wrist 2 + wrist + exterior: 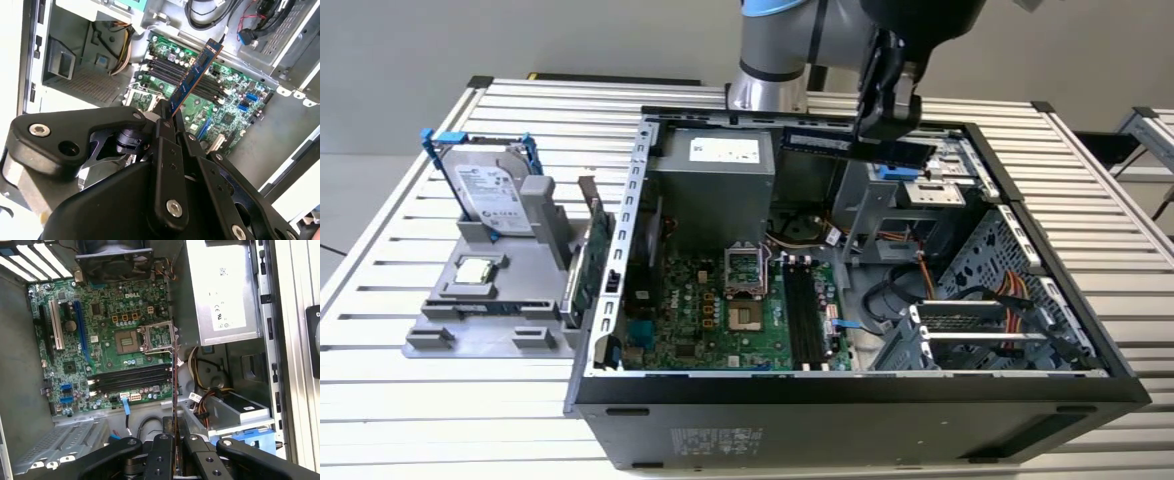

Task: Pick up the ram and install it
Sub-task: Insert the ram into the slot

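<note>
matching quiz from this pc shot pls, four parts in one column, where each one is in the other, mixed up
1 ram
2 hard drive
3 processor chip
4 memory slots

A upright in the grey holder, outside the case
B empty, on the motherboard
C held in the claw over the case
D flat on the grey holder

Pairs: 1-C, 2-A, 3-D, 4-B

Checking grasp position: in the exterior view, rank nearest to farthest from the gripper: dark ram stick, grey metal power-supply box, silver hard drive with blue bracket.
1. ram stick, held in the gripper.
2. power-supply box, inside the case.
3. hard drive, outside the case, exterior view's left.
</note>
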Controlling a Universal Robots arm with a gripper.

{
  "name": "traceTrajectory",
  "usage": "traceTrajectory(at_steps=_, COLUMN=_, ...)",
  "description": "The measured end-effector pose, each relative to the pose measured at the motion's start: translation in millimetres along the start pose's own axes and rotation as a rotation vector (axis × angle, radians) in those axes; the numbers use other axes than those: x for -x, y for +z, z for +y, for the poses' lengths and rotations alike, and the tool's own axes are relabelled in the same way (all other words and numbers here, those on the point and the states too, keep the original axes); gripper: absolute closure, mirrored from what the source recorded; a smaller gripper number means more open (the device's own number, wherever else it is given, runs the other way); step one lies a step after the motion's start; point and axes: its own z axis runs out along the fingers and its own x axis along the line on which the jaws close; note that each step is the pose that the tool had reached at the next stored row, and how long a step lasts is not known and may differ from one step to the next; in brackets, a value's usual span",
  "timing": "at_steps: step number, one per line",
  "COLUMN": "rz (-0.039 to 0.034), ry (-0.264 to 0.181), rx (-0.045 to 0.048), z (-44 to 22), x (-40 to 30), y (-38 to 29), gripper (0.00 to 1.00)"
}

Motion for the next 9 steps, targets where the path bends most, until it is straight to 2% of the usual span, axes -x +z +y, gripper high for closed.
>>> traceTrajectory(at_steps=9, rz=-0.0007, ry=0.048, rx=-0.0051, z=0.3, x=-0.1, y=0.0, gripper=1.00)
